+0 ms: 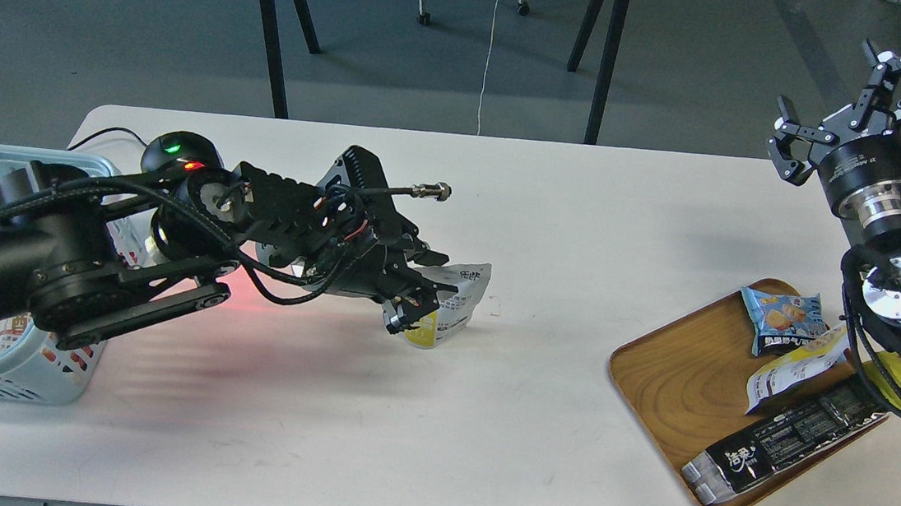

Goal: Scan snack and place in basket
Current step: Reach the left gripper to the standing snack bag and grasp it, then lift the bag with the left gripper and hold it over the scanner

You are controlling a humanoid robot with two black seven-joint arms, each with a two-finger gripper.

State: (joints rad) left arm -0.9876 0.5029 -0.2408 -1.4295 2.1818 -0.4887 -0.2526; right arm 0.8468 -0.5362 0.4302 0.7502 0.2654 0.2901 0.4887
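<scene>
In the head view, the snack pouch (452, 303) is held in the closed jaws of the left gripper (419, 300), low over the middle of the white worktop (435, 417). The basket (32, 390) is seen at the left edge. The right gripper (849, 101) is raised, jaws wide, beyond the wooden tray (678, 382).

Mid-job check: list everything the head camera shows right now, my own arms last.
snack: 1, white and yellow pouch, held in the left gripper above mid-table
basket: 1, pale blue, table's left edge, packets inside
scanner: 1, black with green and red lights, beside the basket
wooden tray: 1, brown, right side
blue packet: 1, on the tray's far end
yellow-white packet: 1, on the tray
black packet: 1, long, on the tray's near edge
left gripper: shut on the snack
right gripper: open, raised, empty
</scene>
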